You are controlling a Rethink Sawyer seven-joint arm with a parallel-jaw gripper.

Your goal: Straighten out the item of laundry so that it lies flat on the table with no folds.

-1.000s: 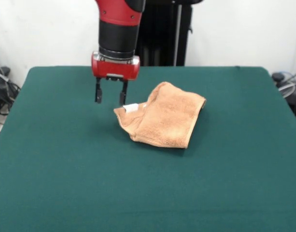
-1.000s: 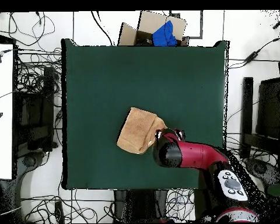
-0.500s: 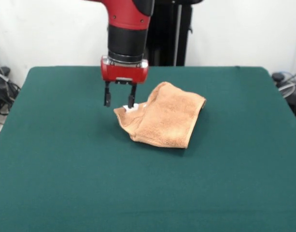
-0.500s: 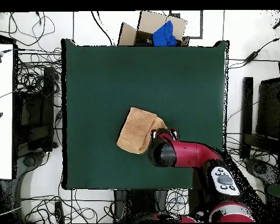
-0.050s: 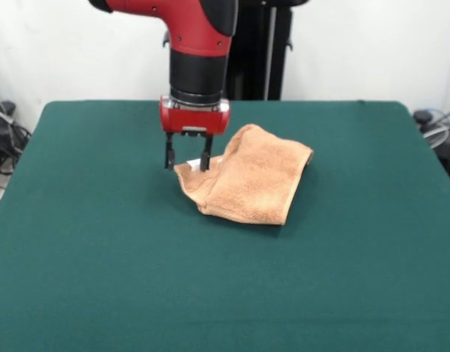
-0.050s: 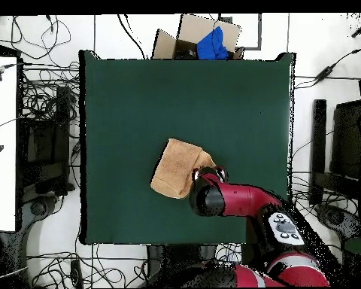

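The orange-tan towel (image 5: 251, 182) lies folded over itself near the middle of the green table (image 5: 100, 257). Its left corner, with a small white tag, pokes toward my gripper (image 5: 186, 163). The gripper hangs open just above that corner, its two black fingers straddling the tag. In the overhead view the towel (image 6: 173, 167) shows left of the red arm, whose wrist covers the towel's right corner and hides the gripper.
A cardboard box (image 6: 195, 36) with a blue item sits beyond the table's far edge in the overhead view. Cables and equipment lie on the floor around the table. A white bench (image 6: 1, 143) stands at the left.
The gripper has moved from left of the towel toward it and lower, ending over the tagged corner. The towel has not moved.
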